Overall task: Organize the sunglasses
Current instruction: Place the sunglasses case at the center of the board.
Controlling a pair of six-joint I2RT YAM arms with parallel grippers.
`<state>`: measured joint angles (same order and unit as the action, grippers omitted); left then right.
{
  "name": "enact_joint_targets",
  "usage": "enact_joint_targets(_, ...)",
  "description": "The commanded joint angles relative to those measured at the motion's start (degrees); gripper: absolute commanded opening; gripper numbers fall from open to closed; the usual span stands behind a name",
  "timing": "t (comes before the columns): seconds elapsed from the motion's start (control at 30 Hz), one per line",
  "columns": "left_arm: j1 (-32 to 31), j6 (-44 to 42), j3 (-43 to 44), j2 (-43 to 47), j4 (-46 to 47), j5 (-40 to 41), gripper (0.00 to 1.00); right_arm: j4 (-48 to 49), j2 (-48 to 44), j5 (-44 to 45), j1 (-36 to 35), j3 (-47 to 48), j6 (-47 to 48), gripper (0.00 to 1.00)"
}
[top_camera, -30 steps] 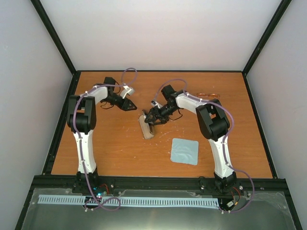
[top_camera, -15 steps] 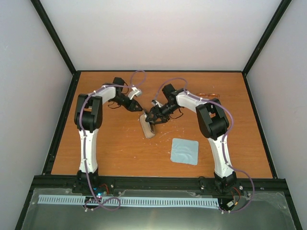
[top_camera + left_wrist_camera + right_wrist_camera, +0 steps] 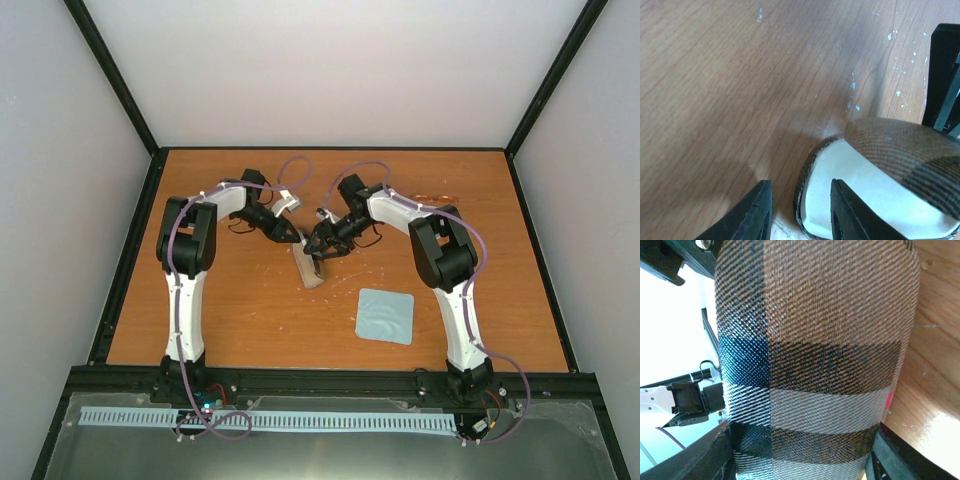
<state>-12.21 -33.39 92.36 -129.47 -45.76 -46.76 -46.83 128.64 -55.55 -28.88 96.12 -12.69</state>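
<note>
At the centre of the overhead frame, on the wooden tabletop (image 3: 220, 300): a brown oval case (image 3: 309, 268) with grey stripes, hemmed in by both arms. Just above and left of it, the left fingers (image 3: 292, 238), tips down at the case's upper end. Through the left wrist camera, seen parted and straddling the case's near rim at the bottom of the frame, one finger outside over bare wood, the other over the white lining. Leaves a gap on each side of the rim, so released, pinching nothing. Toward the lower right of that same frame, the striped lid, tilted up and open over the lining.

Just right of the case's upper end, the right fingers (image 3: 318, 250). Grips the lid from both sides: plaid weave across nearly the whole right wrist frame, with a black finger at each lower corner pressed against it.

In the upper right of the overhead frame, well apart from the case and beyond the right arm: the sunglasses (image 3: 437, 200), lying on the tabletop near its far edge. Orange tint just discernible, finer detail too small to tell.

Below and right of the case, a light blue square cloth (image 3: 386, 316), flat, apart from case and arms.
</note>
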Motion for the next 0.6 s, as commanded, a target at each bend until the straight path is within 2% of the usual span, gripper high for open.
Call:
enact_joint_targets(0.0,0.08,-3.91,-0.38,1.25,-2.15,-0.07,0.31,-1.85,1.14,2.15,0.70,1.39,0.38,0.53)
enact_joint_targets(0.13,-0.16,-4.85,0.07,0.91,-2.38,0.68,0.23,-2.13,1.11,1.79,0.72,1.42,0.56,0.53)
enact_joint_targets(0.27,-1.17,-4.73,0.95,0.55,-2.26,1.22,0.27,-2.45,1.28,1.40,0.68,1.43,0.95,0.53)
enact_joint_targets(0.4,-2.29,-4.52,0.86,0.12,-1.88,1.48,0.23,-2.57,1.35,1.56,0.67,1.36,1.17,0.53)
enact_joint_targets(0.43,-2.65,-4.45,0.75,-0.02,-1.96,1.45,0.18,-2.51,1.35,1.57,0.67,1.40,1.17,0.53)
enact_joint_targets(0.5,-2.89,-4.43,0.44,-0.24,-2.09,1.55,0.01,-2.43,1.38,1.56,0.72,1.37,1.07,0.54)
enact_joint_targets(0.57,-3.00,-4.21,-0.19,-0.08,-2.23,1.82,0.00,-2.26,1.35,1.79,0.74,1.36,1.06,0.55)
